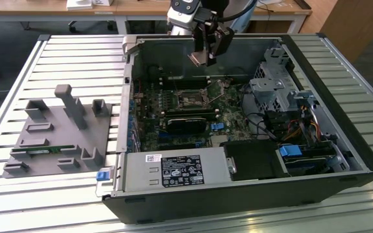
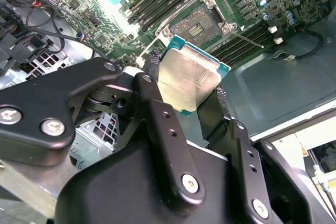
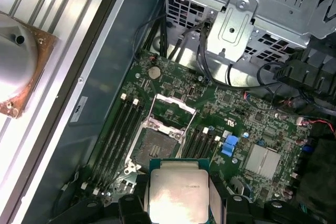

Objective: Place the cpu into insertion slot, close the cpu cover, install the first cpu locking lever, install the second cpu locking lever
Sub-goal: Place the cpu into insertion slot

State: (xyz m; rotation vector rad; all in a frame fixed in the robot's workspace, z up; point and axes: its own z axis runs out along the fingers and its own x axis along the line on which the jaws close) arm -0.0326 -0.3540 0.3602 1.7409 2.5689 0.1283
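We've the gripper (image 1: 206, 57) clamped on the cpu (image 2: 189, 80), upper-centre in exterior view; we'd want it level & square w/ the insertion slot (image 1: 190, 100).

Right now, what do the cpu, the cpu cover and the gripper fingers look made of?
The cpu, held in the gripper: dull silvery-beige metal face with a soft glare, on a teal-green board edge. The cpu cover: bare silvery sheet metal by its bright highlights. The fingers: matte black, bolted; metal or hard plastic, cannot tell.
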